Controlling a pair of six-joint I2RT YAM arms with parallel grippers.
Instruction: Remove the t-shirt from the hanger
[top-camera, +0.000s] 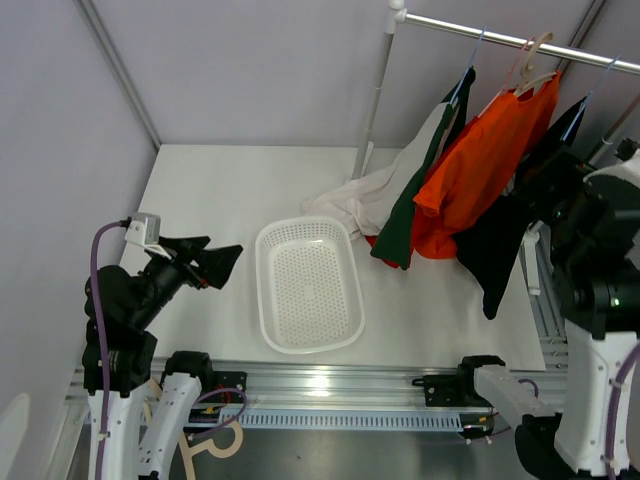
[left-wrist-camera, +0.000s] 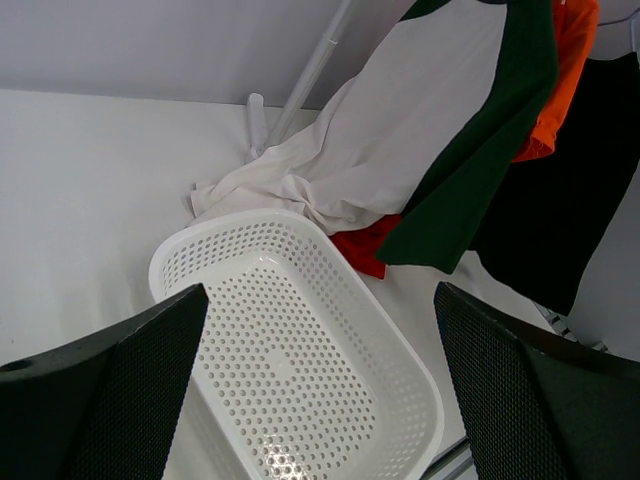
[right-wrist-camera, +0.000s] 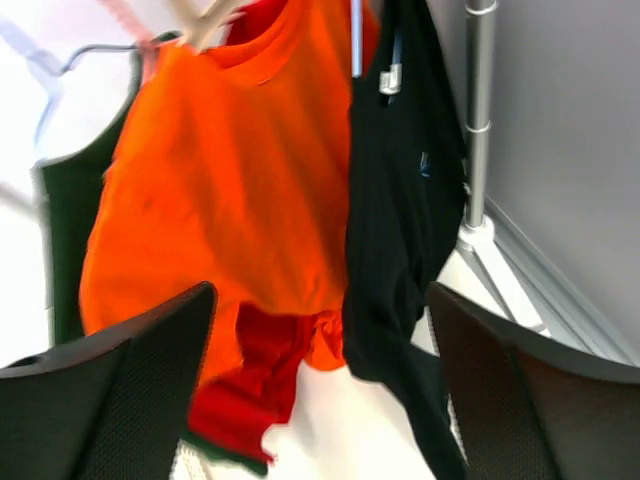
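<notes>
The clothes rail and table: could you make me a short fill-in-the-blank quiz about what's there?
1. The perforated basket on the table is ____ in colour.
2. Inside, the basket is ____.
3. On the rail, the orange t-shirt hangs between a green-and-white shirt and a ____ one.
4. The left tool and right tool both stand ____.
Missing words: white; empty; black; open.
</notes>
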